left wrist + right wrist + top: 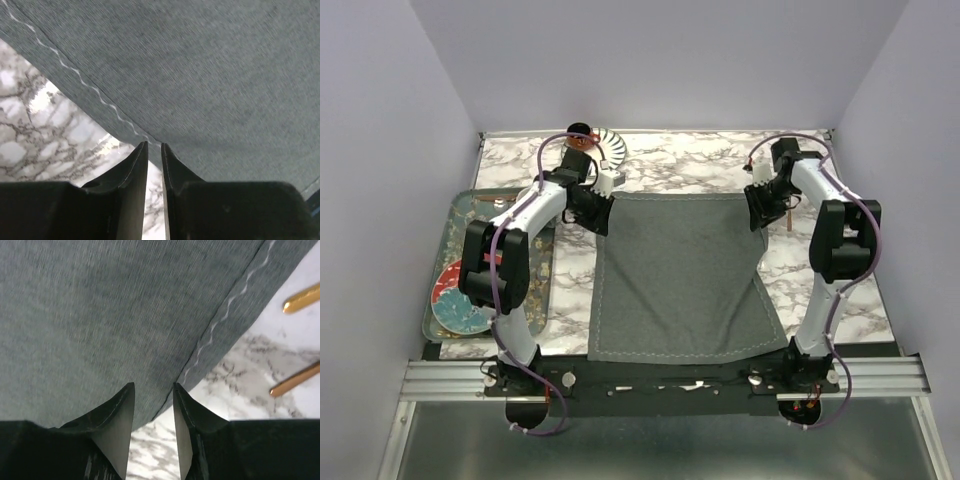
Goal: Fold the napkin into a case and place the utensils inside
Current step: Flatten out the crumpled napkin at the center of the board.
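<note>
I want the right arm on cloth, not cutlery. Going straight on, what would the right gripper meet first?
Most likely the napkin, at its hemmed edge just ahead of the right gripper; the utensils lie off to one side.

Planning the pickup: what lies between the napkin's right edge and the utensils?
Nothing: bare marble table separates napkin and utensils, clearest in the right wrist view.
</note>
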Controlling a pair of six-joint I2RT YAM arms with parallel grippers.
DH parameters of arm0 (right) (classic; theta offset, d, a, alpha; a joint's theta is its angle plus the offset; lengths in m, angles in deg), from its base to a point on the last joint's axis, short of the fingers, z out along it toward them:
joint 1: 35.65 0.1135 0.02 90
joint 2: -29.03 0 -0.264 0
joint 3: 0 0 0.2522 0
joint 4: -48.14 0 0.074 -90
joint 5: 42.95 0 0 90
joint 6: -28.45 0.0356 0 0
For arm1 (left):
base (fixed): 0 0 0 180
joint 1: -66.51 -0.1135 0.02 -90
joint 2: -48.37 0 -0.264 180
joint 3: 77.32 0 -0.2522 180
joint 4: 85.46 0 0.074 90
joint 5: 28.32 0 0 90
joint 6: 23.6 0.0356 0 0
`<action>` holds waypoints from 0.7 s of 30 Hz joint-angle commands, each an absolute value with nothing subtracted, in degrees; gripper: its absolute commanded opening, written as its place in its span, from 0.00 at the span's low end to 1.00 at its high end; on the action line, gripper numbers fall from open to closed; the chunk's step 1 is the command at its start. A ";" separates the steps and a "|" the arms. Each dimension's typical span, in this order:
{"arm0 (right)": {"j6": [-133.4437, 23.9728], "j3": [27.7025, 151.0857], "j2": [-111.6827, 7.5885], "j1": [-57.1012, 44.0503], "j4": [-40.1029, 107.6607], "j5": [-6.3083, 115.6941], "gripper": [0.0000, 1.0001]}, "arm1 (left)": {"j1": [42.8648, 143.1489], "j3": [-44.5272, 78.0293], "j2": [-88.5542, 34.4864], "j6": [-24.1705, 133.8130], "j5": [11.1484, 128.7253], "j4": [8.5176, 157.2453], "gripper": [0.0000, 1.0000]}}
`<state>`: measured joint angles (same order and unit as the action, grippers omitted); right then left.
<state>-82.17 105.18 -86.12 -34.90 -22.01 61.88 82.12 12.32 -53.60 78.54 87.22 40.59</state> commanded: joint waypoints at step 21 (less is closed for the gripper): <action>-81.76 126.35 -102.28 -31.17 -23.28 60.59 0.47 | 79.78 -4.95 -73.89 79.14 70.56 35.51 0.15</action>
<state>-80.90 124.28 -102.40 -31.60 -19.84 61.31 81.77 -3.96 -73.08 76.58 77.05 38.52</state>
